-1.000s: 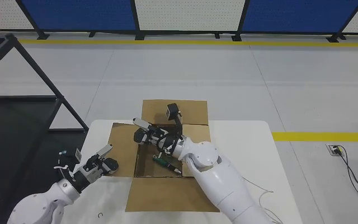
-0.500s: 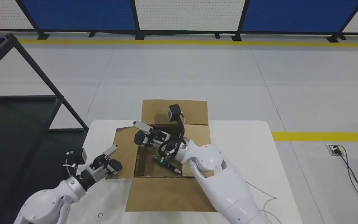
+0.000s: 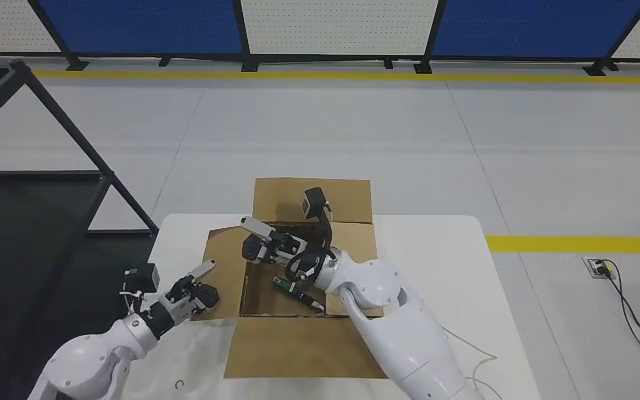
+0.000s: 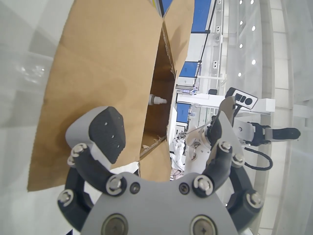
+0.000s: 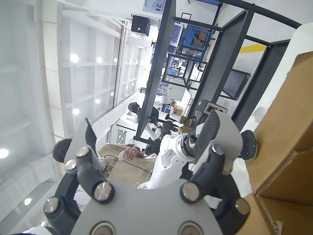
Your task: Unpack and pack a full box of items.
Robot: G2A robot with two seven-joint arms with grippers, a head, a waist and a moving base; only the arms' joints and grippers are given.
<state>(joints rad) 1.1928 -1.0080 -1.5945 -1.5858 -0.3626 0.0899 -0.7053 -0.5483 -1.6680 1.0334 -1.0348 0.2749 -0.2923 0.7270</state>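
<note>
A: What is the biggest thing here?

B: One white rectangular table (image 3: 440,262), in the lower half of the top view. On it, left of centre, stands one brown cardboard box (image 3: 290,350), open at the top.

A: How many flaps?

B: I count three lying folded outward: one toward the top of the frame, one toward the bottom and the left flap (image 3: 222,268). The right arm covers most of the fourth side, so I leave that uncounted.

A: And the arms?

B: Two. The right gripper (image 3: 250,238) sits above the box's upper left corner. Its two fingers are spread apart with nothing between them. The left gripper (image 3: 204,284) is in the lower left of the frame, just at the outer edge of the left flap. Its two fingers are also spread wide and hold nothing. In the left wrist view one black pad (image 4: 107,133) sits in front of the flap, but I cannot tell whether it touches the cardboard.

A: What is in the box?

B: Two things I can count. One slim green-and-black item (image 3: 296,290) lies on the box floor beside the right arm. One small white bottle (image 4: 156,99) shows through the opening, lying on its side deep inside.
</note>
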